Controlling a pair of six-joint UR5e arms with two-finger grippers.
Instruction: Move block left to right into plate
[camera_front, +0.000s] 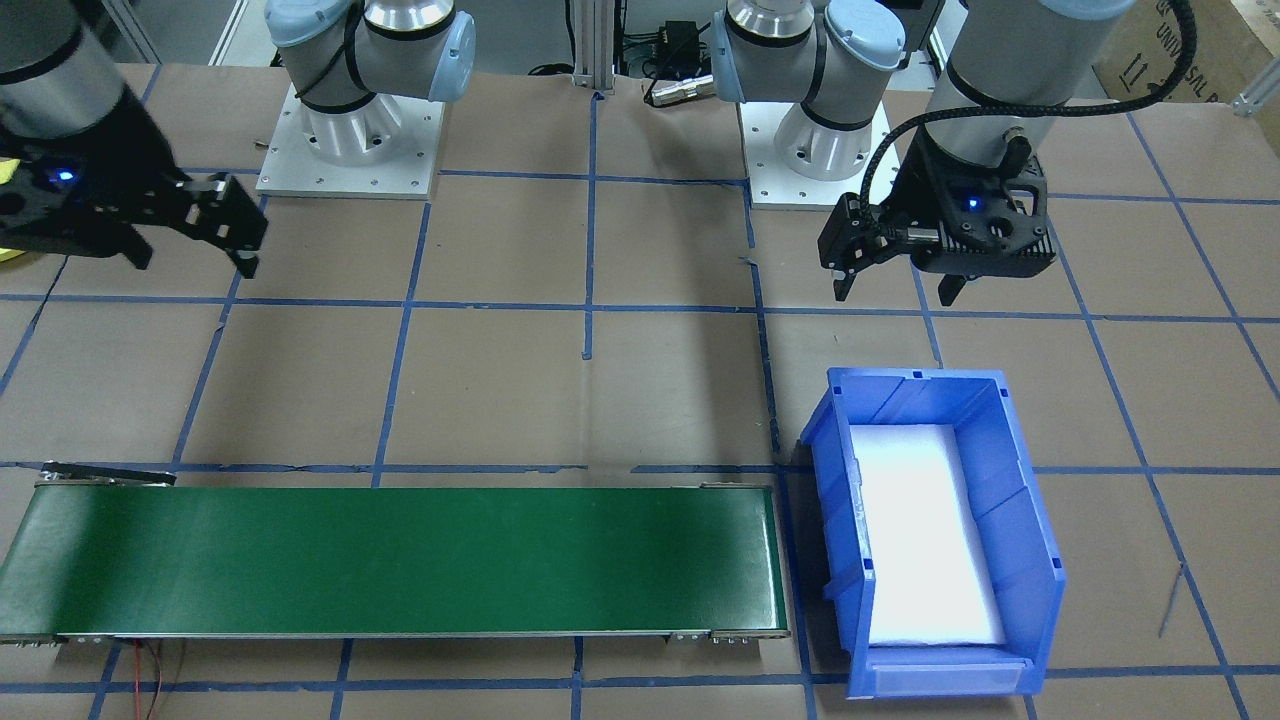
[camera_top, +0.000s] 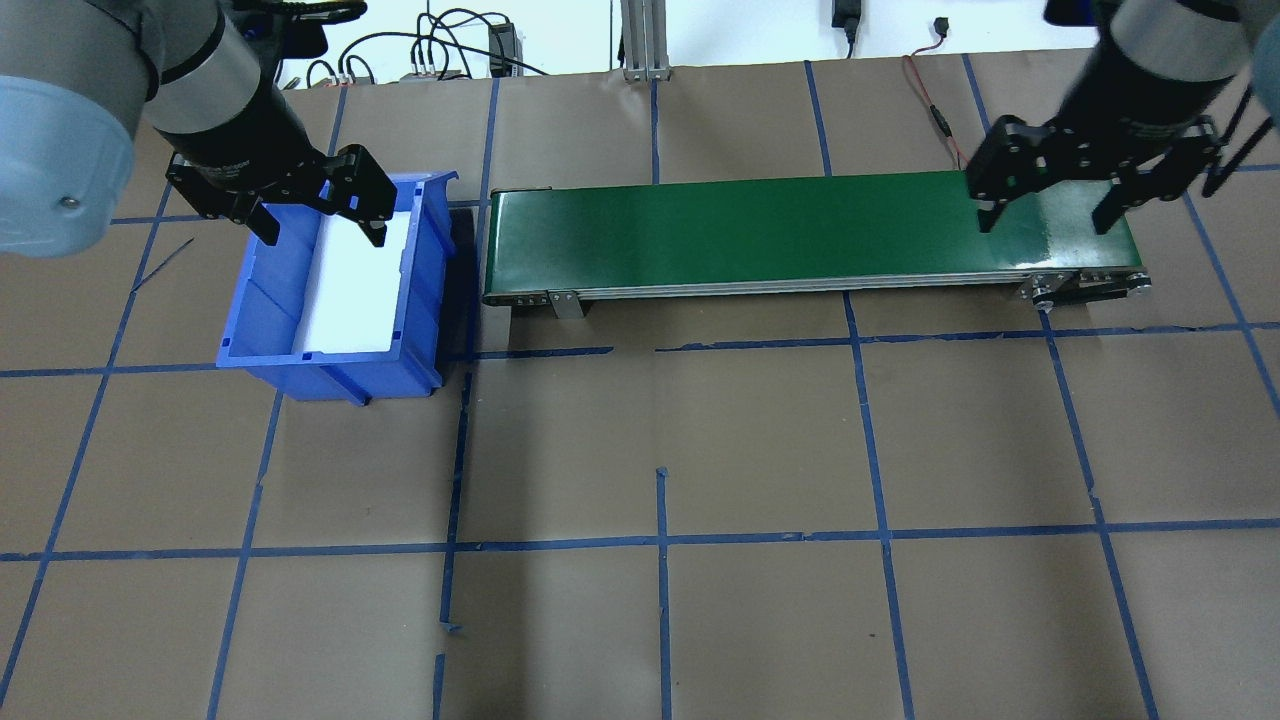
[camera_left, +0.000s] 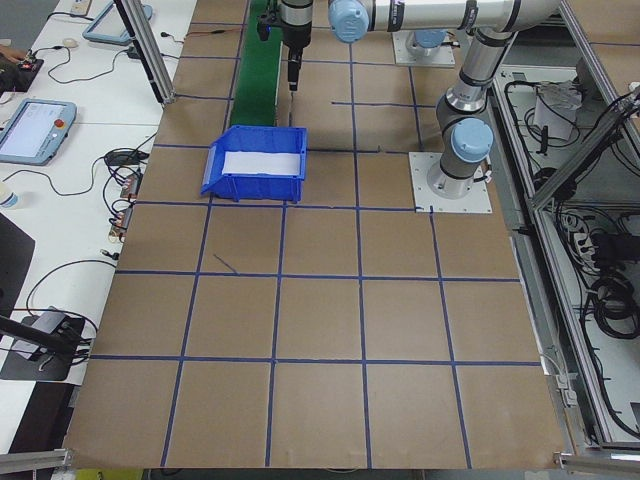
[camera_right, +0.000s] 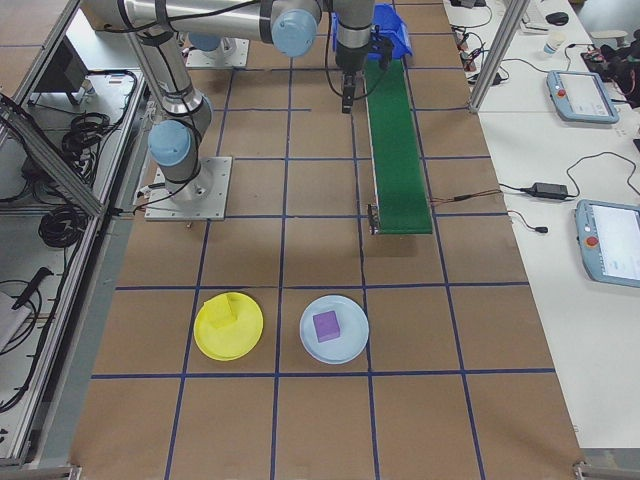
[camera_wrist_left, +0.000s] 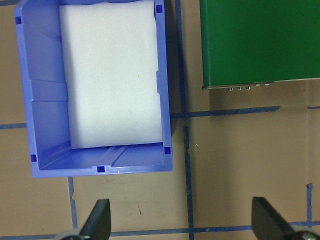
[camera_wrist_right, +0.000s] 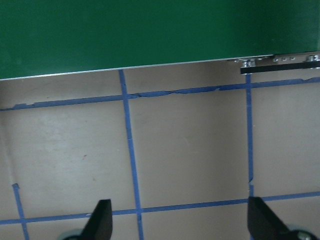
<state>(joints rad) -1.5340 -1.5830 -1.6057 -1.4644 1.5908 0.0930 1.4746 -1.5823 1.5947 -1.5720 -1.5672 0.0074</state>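
Note:
In the exterior right view the yellow plate (camera_right: 228, 328) lies on the table near the camera, with a yellow cube (camera_right: 222, 312) on it. Beside it a purple cube (camera_right: 327, 326) rests on a pale blue plate (camera_right: 334, 330). Both plates are far from the arms. My left gripper (camera_top: 320, 222) (camera_front: 895, 290) (camera_wrist_left: 182, 225) hangs open and empty at the robot-side end of the blue bin. My right gripper (camera_top: 1045, 218) (camera_front: 195, 258) (camera_wrist_right: 180, 225) is open and empty on the robot's side of the conveyor's right end.
A blue bin (camera_top: 330, 280) (camera_front: 930, 530) with a white foam liner stands at the left end of the green conveyor belt (camera_top: 800, 230) (camera_front: 400, 560). Blue tape lines grid the brown table. Benches with tablets and cables run along the far side.

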